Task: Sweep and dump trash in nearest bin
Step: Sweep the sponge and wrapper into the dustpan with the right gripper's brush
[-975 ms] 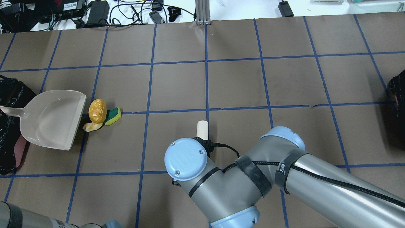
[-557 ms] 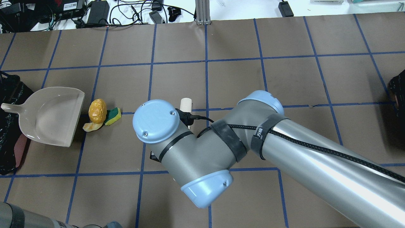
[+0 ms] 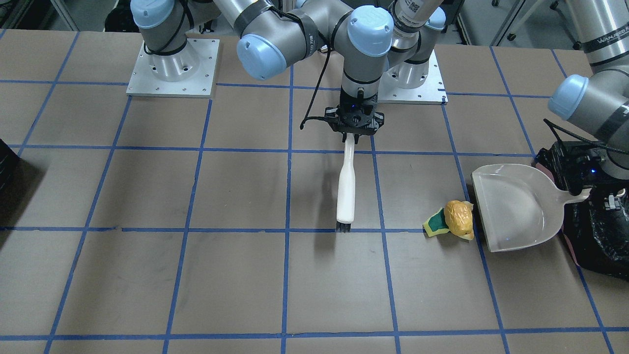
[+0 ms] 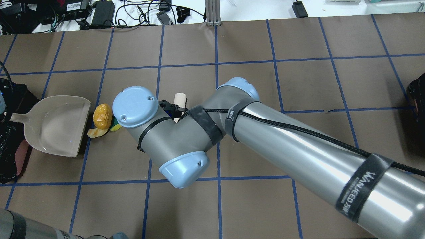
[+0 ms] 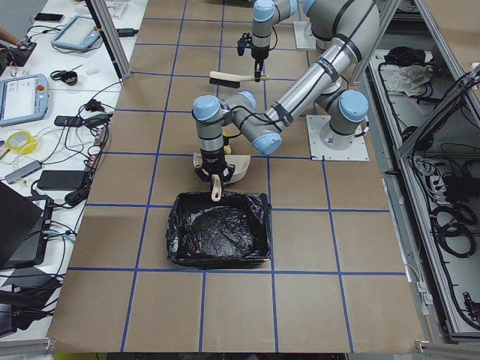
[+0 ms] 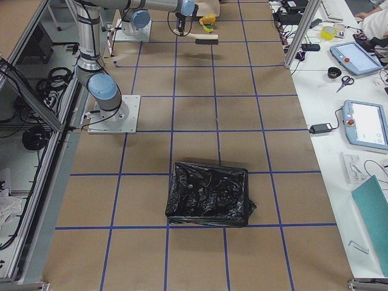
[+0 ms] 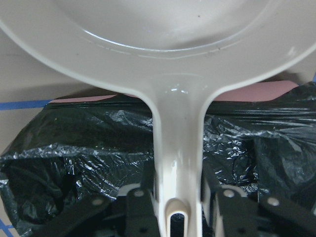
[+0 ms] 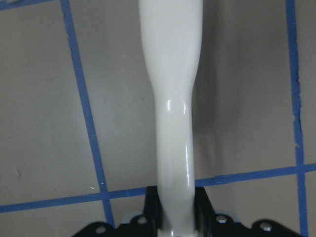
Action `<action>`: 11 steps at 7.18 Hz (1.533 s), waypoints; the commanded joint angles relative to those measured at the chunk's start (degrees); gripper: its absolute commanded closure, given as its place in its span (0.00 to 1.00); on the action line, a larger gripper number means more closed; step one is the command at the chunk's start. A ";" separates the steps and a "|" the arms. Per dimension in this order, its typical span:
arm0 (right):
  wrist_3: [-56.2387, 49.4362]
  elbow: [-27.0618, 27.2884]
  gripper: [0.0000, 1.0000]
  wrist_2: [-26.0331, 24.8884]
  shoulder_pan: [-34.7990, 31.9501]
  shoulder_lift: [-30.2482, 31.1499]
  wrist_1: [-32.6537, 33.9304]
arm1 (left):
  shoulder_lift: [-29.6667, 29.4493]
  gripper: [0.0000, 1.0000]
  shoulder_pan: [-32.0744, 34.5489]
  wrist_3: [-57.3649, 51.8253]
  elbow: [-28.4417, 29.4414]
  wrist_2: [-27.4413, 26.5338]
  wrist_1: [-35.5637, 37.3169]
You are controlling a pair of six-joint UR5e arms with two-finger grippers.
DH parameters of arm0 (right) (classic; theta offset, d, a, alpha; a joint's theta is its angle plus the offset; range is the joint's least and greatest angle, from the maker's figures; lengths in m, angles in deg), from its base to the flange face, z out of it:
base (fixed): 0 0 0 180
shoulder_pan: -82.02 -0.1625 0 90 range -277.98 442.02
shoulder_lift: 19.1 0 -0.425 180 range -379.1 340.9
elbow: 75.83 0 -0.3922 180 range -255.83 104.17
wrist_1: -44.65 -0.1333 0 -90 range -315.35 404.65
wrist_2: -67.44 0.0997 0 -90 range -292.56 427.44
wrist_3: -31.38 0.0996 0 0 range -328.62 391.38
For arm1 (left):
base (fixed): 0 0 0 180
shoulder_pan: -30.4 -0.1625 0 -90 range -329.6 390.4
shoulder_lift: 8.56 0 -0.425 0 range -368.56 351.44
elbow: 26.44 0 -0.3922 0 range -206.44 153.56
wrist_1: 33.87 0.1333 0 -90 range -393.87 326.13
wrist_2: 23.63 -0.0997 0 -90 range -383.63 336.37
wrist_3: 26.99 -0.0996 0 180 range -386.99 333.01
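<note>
My right gripper (image 3: 352, 133) is shut on the handle of a white brush (image 3: 346, 191), whose dark bristles (image 3: 343, 227) point down at the table. The brush handle runs up the middle of the right wrist view (image 8: 170, 98). My left gripper (image 3: 572, 184) is shut on the handle of the beige dustpan (image 3: 516, 206), which is held tilted, mouth towards the trash. The trash is a yellow crumpled ball (image 3: 459, 216), a green-yellow sponge (image 3: 435, 222) and a pale peel (image 4: 96, 132), just off the pan's lip. The brush is about a tile from it. The pink-sided, black-lined bin (image 3: 597, 241) is right behind the pan's handle.
In the overhead view my right arm (image 4: 186, 132) covers part of the sponge and most of the brush. A second black-bagged container (image 6: 206, 194) stands far off at the table's other end. Cables and devices (image 4: 99, 13) lie beyond the far edge.
My right arm has swung left with the brush, from mid-table to about a tile from the trash. The dustpan has barely moved in my left gripper. The trash has not moved.
</note>
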 commanded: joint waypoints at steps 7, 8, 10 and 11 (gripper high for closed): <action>9.71 -23.10 1.00 4.16 -6.20 -20.00 2.48 | -2.17 1.00 0.55 3.48 -0.89 0.06 2.37; 8.75 -25.48 1.00 4.42 -6.81 -22.11 2.74 | -2.17 1.00 0.55 3.85 -0.98 0.06 2.37; 6.21 -27.52 1.00 4.51 -7.69 -24.32 2.74 | -2.08 1.00 1.60 4.81 -0.98 -0.12 2.37; 6.02 -27.87 1.00 4.60 -8.22 -24.85 2.83 | -2.08 1.00 1.69 4.99 -0.98 -0.20 2.28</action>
